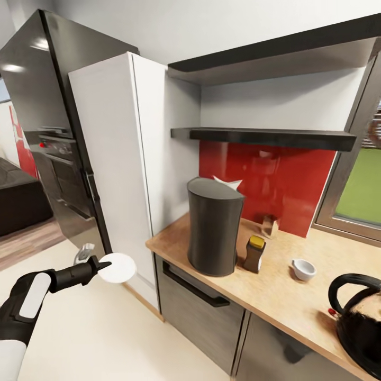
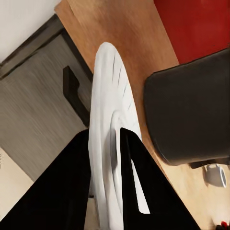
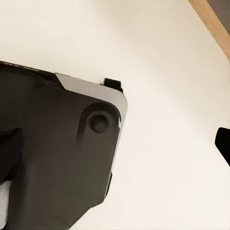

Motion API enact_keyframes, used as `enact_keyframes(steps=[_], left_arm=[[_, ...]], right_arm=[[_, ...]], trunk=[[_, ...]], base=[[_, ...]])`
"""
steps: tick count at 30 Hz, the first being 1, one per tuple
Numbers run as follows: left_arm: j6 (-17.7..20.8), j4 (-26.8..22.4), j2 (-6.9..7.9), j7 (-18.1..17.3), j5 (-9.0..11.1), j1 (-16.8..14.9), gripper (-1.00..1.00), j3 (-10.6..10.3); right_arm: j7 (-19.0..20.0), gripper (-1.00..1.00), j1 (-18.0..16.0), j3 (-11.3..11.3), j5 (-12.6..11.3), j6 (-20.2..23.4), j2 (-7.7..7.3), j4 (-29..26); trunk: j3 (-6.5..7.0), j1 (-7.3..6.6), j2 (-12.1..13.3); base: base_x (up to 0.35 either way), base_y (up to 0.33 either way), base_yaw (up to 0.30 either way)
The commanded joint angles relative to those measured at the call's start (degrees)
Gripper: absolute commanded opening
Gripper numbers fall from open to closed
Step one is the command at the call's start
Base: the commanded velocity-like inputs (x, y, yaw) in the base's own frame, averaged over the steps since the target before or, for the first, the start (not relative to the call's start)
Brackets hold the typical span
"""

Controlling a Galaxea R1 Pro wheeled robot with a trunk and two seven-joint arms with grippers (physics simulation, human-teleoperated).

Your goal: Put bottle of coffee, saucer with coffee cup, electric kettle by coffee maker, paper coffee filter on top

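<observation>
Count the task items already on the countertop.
4: coffee maker at the counter's left end, coffee bottle beside it, cup further right, kettle at the right edge. Saucer is in the left claw.

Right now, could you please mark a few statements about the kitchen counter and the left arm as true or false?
1. The left gripper holds the white saucer. True.
2. The cup sits on the saucer. False: it stands alone on the counter.
3. The coffee bottle stands beside the coffee maker. True.
4. The kettle is on the shelf. False: it is on the counter.
5. A paper filter shows at the coffee maker's top. True.
</observation>
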Motion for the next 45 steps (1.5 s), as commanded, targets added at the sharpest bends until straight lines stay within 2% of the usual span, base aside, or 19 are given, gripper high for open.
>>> enact_keyframes(steps=[1,5,6,8,12,15,21,23,27,29,30,31,33,36,40,45], left_arm=[[0.22,0.02,-0.04,-0.44,-0.38,-0.11,-1.0,0.11],[0.23,0.02,-0.74,-0.46,-0.37,-0.25,-1.0,0.03],[0.18,0.02,-1.36,-0.46,-0.66,0.01,-1.0,-0.08],[0.49,-0.37,-1.43,-0.52,-0.6,0.08,-1.0,-0.37],[0.83,-0.57,-1.59,-0.55,-0.19,-0.12,-1.0,-3.36],[0.9,-0.32,-2.85,-0.48,0.18,-0.26,-1.0,-5.28],[0.79,-0.22,-5.12,0.25,0.06,-0.74,-1.0,-6.03],[0.66,-0.21,-5.97,2.37,0.11,-0.84,-1.0,-5.83],[0.26,-0.66,-7.52,8.79,0.66,-2.15,-1.0,-5.07],[-0.33,-0.62,-8.81,11.7,0.82,-3.69,-1.0,-2.88],[-4.79,0.03,-10.14,13.04,0.75,-4.11,-1.0,-1.49],[-7.6,0.65,-10.48,13.48,0.82,-3.86,-1.0,-1.27],[-9.4,1.55,-10.98,13.5,1.1,-3.35,-1.0,-1.52],[-10.37,2.54,-10.8,13.9,0.66,-2.37,-1.0,-1.26],[-9.07,2.4,-10.3,13.61,0.12,-1.07,-1.0,-1.49],[-7.47,2.26,-10.12,13.44,-0.08,0.55,-1.0,-1.81]], right_arm=[[0.23,1.0,0.02,-0.51,0.53,0.35,0.1,-0.16],[0.21,1.0,0.04,-0.54,0.34,0.32,0.35,-0.3],[0.21,1.0,0.06,-0.59,0.32,0.16,0.36,-0.36],[0.27,1.0,0.07,-0.68,0.32,0.05,0.31,-0.31],[0.29,1.0,0.06,-0.71,0.38,0.0,0.1,-0.22],[0.23,1.0,0.08,-0.72,0.05,0.08,-0.11,-0.15],[0.13,1.0,0.43,-0.72,-0.61,0.24,-0.32,-0.02],[0.12,1.0,0.68,-0.72,-0.66,0.25,-0.33,-0.02],[0.08,1.0,1.37,-0.72,-0.72,0.26,-0.34,-0.01],[0.04,1.0,1.52,-0.7,-0.73,0.27,-0.31,-0.08],[0.03,1.0,1.56,-0.59,-0.62,0.11,0.02,-0.09],[0.03,1.0,1.57,-0.52,-0.55,0.14,0.16,-0.13],[0.1,1.0,1.91,-0.41,-0.34,0.07,0.57,-0.19],[0.08,1.0,2.06,-0.44,-0.46,0.06,0.88,-0.19],[0.11,1.0,1.63,-0.59,-0.7,0.22,1.53,-0.26],[0.1,1.0,1.58,-0.68,-0.75,0.26,1.61,-0.28]], trunk=[[-0.05,0.05,-0.06],[-0.05,0.05,-0.06],[-0.03,0.05,-0.06],[0.05,0.05,-0.06],[0.26,0.05,-0.06],[0.43,0.05,-0.06],[0.76,0.05,-0.06],[0.88,0.05,-0.06],[1.1,0.05,-0.06],[1.14,0.05,-0.06],[1.15,0.05,-0.06],[1.15,0.05,-0.06],[1.15,0.05,-0.06],[1.15,0.05,-0.06],[1.15,0.05,-0.06],[1.16,0.05,-0.06]], base=[[0.272,0.233,0.0],[0.264,0.216,0.0],[0.037,0.03,-0.069],[0.012,0.01,-0.178],[0.004,0.003,-0.221],[0.001,0.001,-0.235],[0.0,0.0,-0.238],[0.0,0.0,-0.238],[0.0,0.0,-0.234],[0.0,0.0,-0.094],[0.0,0.0,-0.017],[0.0,0.0,-0.009],[0.0,0.0,-0.003],[0.0,0.0,0.0],[0.02,0.0,0.0],[0.255,0.087,-0.07]])
